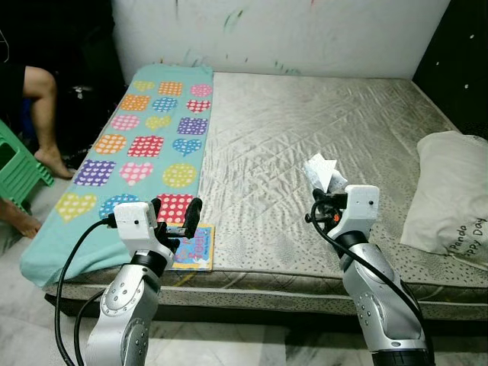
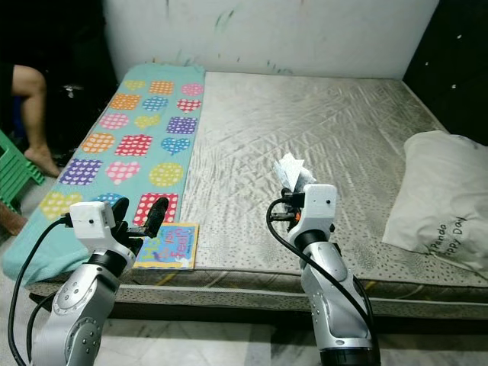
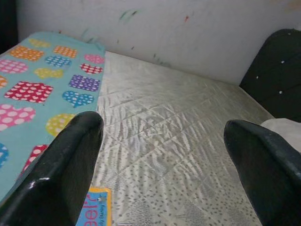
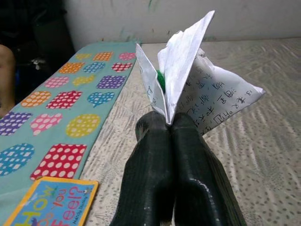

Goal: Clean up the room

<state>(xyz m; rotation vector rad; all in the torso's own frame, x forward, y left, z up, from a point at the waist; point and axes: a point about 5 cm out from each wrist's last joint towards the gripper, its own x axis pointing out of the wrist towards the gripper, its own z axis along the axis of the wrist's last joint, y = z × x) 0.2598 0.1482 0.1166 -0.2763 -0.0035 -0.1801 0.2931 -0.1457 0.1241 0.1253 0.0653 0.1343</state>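
So, roughly partway through at a guess. Going left to right: a person's bare legs (image 1: 38, 114) and a green stool (image 1: 15, 171) off the bed's left side, on a pale tiled floor (image 1: 23, 313). Next, a teal blanket (image 1: 145, 137) with dotted hearts and circles, spread along the left strip of the mattress (image 1: 305, 130) and hanging a bit over the near corner. Picture book (image 1: 194, 248) lying flat at the near edge, just beside the blanket, not picked up yet. Left tool (image 1: 177, 216) hovering right above that book, fingers spread wide, nothing between them. Probably the next grab, but only a guess.

Further right, right tool (image 4: 171, 129) pinched shut on a crumpled sheet of paper (image 4: 197, 89) with handwriting on it, lifted clear of the mattress near the front edge. Something green tucked inside the folds, can't tell what. Still needs dropping somewhere; no bin spotted.

Far right, a white pillow (image 1: 450, 194) sitting on the mattress, dark headboard (image 1: 465, 53) behind it. Bare quilted mattress, no sheet. White wall (image 1: 290, 30) at the back with a few paint smudges.
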